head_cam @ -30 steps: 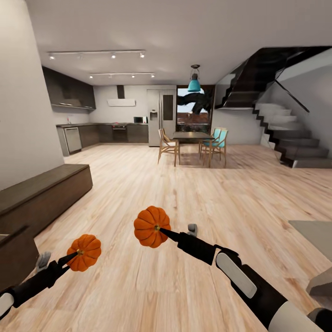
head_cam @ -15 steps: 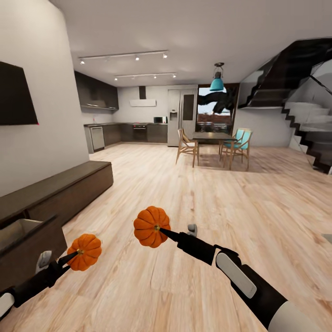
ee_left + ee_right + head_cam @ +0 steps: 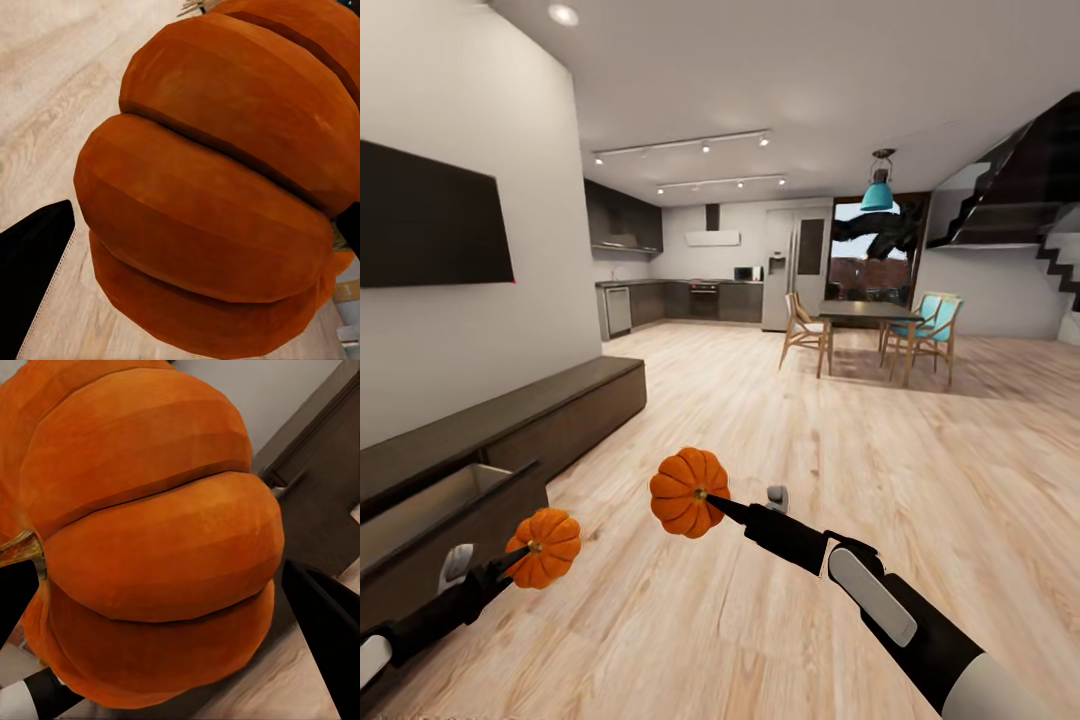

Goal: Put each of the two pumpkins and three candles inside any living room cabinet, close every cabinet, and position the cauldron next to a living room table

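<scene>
A long, low dark-brown wooden cabinet (image 3: 550, 415) is seen along the white wall at the left of the head view. Its nearer front (image 3: 455, 530), at the lower left, stands pulled outward, and a pale grey interior is exposed behind it; nothing can be made out inside. The farther front is flush with the unit.

Two small bright-orange ribbed pumpkins are held above the light wooden plank floor (image 3: 840, 480). The left pumpkin (image 3: 543, 547) is seen at the lower left of the head view, just beside the open cabinet front; it is gripped by the left gripper (image 3: 520, 552), whose jaws are wide apart around it, one finger at its stem end and the other on the opposite side. The stem end is turned up toward the head camera, so the pumpkin's axis lies roughly from one black finger to the other. In the left wrist view its deep rounded ribs (image 3: 210, 195) are seen close up, with a dark finger (image 3: 34, 270) at each side.

The right pumpkin (image 3: 688, 491) is seen near the centre of the head view, higher in the frame and apart from the first. It is clamped by the right gripper (image 3: 712, 498), jaws wide apart around it, one finger at its brownish stem, which points up toward the head camera. In the right wrist view its ribs (image 3: 150, 547) and a yellow-brown stem are seen.

A dark-topped dining table (image 3: 870, 312) with wooden chairs stands far back at the upper right.
</scene>
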Controlling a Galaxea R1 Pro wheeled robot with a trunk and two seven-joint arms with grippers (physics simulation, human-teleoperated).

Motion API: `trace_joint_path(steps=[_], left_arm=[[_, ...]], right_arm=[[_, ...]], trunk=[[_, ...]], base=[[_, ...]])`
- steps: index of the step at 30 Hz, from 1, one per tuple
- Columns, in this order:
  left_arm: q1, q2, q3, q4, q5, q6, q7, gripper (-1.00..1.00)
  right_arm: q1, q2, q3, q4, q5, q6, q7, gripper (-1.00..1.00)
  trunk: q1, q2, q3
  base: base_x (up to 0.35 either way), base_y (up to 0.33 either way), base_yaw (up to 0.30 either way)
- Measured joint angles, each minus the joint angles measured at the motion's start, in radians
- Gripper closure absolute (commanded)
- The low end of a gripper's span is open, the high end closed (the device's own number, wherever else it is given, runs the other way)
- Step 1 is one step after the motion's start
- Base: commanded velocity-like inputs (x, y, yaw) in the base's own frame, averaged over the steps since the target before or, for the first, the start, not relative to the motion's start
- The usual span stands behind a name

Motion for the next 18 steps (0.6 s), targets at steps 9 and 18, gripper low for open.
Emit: trace_joint_path(steps=[9, 18], left_arm=[[0.0, -0.002, -0.001, 0.0, -0.003, 0.0, 0.0, 1.0], [0.0, -0.001, 0.004, 0.0, 0.003, 0.001, -0.003, 1.0]], right_arm=[[0.0, 0.0, 0.0, 0.001, -0.003, 0.005, -0.002, 1.0], [0.0, 0.0, 0.0, 0.001, -0.001, 0.009, -0.004, 1.0]], trunk=[[-0.004, 0.002, 0.026], [-0.006, 0.003, 0.035]], base=[[0.0, 0.0, 0.229], [0.0, 0.0, 0.184]])
